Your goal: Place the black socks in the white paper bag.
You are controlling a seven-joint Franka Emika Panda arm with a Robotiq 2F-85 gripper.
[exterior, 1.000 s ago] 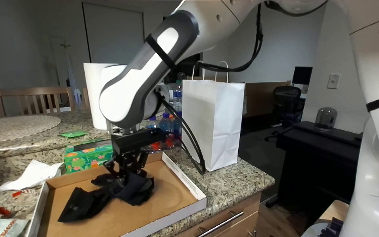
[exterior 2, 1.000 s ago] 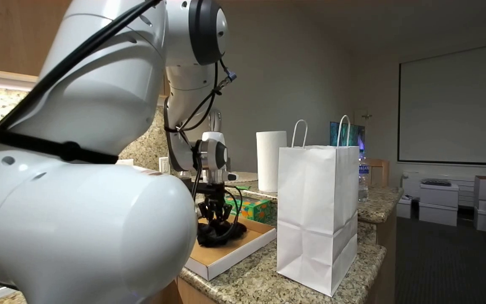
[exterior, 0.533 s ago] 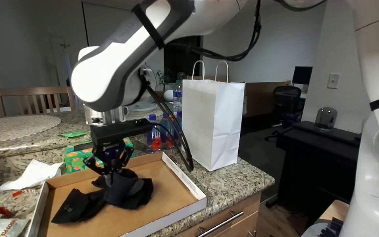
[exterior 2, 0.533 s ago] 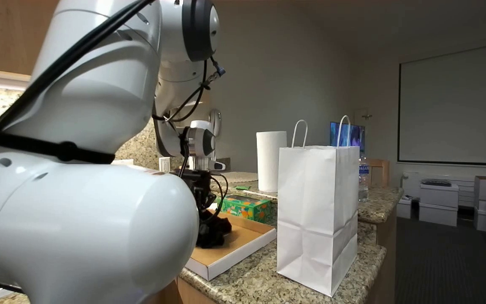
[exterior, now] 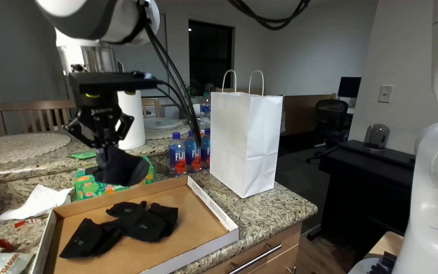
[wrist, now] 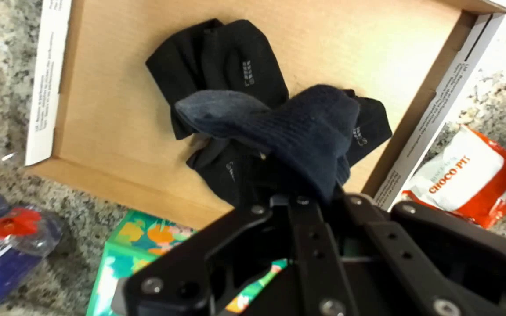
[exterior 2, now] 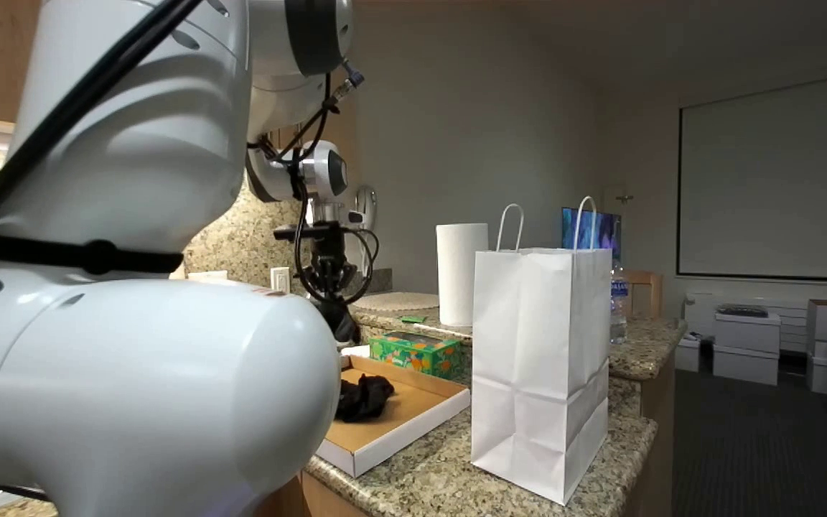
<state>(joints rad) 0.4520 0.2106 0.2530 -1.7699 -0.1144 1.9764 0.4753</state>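
Observation:
My gripper [exterior: 104, 151] is shut on a dark navy sock [exterior: 122, 167], which hangs in the air above the back left of the tray's far edge in an exterior view. The wrist view shows the navy sock [wrist: 288, 127] pinched between the fingertips [wrist: 321, 195]. Several black socks [exterior: 143, 222] lie bunched below in the shallow cardboard tray [exterior: 212, 203]; they also show in the wrist view [wrist: 244, 61]. The white paper bag [exterior: 228, 140] stands upright with two handles, right of the tray. Its inside is hidden in both exterior views.
A green floral tissue box [exterior: 101, 186] stands behind the tray. Several water bottles [exterior: 177, 154] stand between the tray and the bag. A paper towel roll [exterior 2: 460, 273] is on the raised counter. A red snack packet [wrist: 468, 175] lies beside the tray.
My gripper has risen out of the tray, moving left in both exterior views, with the navy sock lifted clear. The black socks stay in the tray. The bag has not moved.

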